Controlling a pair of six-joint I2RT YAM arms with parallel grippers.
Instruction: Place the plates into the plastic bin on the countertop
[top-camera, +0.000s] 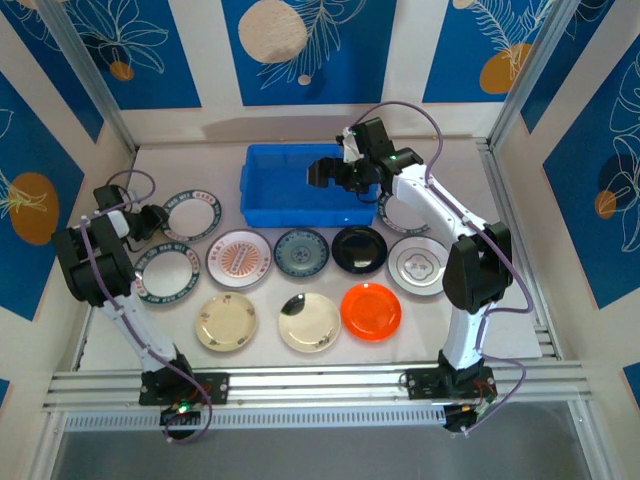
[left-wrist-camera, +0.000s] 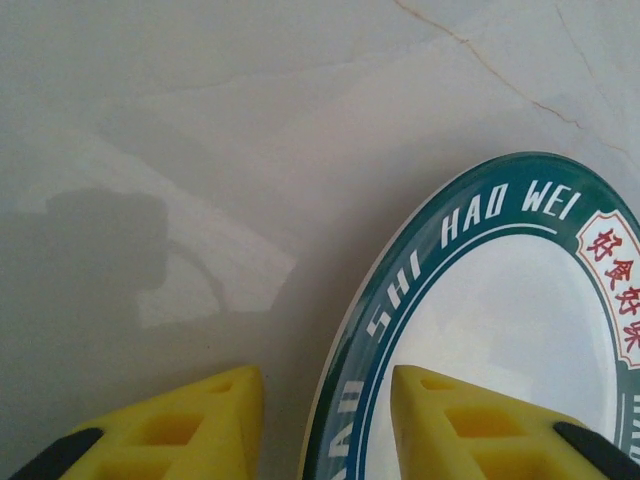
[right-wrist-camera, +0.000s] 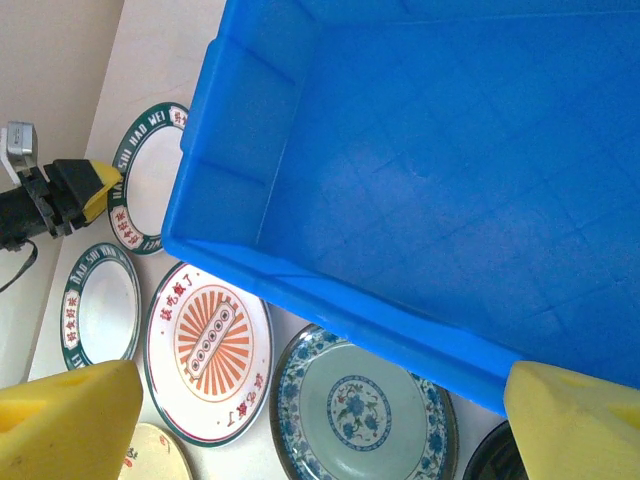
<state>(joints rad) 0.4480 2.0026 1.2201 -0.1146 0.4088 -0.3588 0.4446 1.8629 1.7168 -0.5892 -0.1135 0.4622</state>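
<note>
Plates (top-camera: 301, 252): ten, flat on countertop (top-camera: 200, 165) around one blue bin (top-camera: 300, 214); right arm part-hides one. Left gripper (left-wrist-camera: 325, 400) part-spread astride green-rimmed plate (left-wrist-camera: 500, 330) rim, not pinching. Right gripper (top-camera: 325, 172) spread wide above bin.

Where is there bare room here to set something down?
Inside the blue bin, whose floor is bare; on the countertop right of the orange plate; and left of the bin, behind the green-rimmed plate. Crowded: the plate rows before the bin.
</note>
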